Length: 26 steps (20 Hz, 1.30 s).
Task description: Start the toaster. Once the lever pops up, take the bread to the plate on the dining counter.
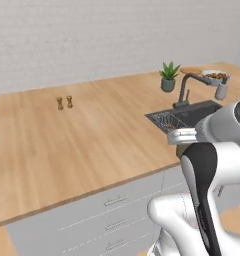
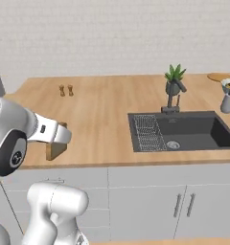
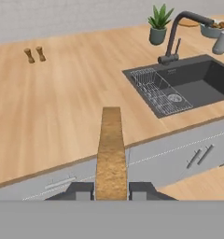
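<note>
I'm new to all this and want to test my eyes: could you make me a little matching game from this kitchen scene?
Things:
1. bread
2. potted plant
3. wire rack
4. two small shakers

Places:
A. inside the dark sink
B. beside the faucet
C. out on the counter, away from the sink
D. edge-on between the gripper fingers

Pairs: 1-D, 2-B, 3-A, 4-C

Tan bread (image 3: 111, 154); light-wood dining counter (image 3: 62, 102); black sink (image 3: 188, 86)

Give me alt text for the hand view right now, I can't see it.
The jaws hold the bread edge-on between the fingertips, over a light-wood counter. A dark sink with a wire rack, tall faucet and potted plant lie to the right.
</note>
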{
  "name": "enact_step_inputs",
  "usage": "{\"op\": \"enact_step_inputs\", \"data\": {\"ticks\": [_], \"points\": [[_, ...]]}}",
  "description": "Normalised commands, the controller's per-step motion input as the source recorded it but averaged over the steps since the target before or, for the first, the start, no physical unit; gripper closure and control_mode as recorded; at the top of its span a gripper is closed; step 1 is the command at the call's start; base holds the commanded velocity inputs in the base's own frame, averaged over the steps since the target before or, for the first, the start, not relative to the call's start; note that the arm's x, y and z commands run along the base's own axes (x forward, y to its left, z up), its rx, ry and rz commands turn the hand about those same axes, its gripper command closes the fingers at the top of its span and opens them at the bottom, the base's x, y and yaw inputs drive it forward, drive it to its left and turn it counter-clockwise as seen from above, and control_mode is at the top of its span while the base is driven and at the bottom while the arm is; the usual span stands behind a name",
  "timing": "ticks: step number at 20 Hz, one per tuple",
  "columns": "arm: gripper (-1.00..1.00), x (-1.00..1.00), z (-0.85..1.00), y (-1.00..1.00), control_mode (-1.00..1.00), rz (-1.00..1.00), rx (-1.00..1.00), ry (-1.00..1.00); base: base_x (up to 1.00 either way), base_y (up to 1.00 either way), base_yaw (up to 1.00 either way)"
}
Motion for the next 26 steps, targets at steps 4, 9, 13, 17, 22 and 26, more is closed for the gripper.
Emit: {"op": "enact_step_inputs", "data": {"ticks": [4, 9, 13, 17, 22, 26], "points": [[1.0, 0.0, 0.0, 0.0, 1.0, 0.0, 0.0, 0.0, 0.22, -0.23, -0.24], [1.0, 0.0, 0.0, 0.0, 1.0, 0.0, 0.0, 0.0, -0.01, 0.25, -0.04], [1.0, 0.0, 0.0, 0.0, 1.0, 0.0, 0.0, 0.0, -0.03, 1.0, 0.18], [1.0, 0.0, 0.0, 0.0, 1.0, 0.0, 0.0, 0.0, -0.01, 1.0, 0.24], [1.0, 0.0, 0.0, 0.0, 1.0, 0.0, 0.0, 0.0, 0.0, 1.0, 0.19], [1.0, 0.0, 0.0, 0.0, 1.0, 0.0, 0.0, 0.0, 0.0, 1.0, 0.17]]}}
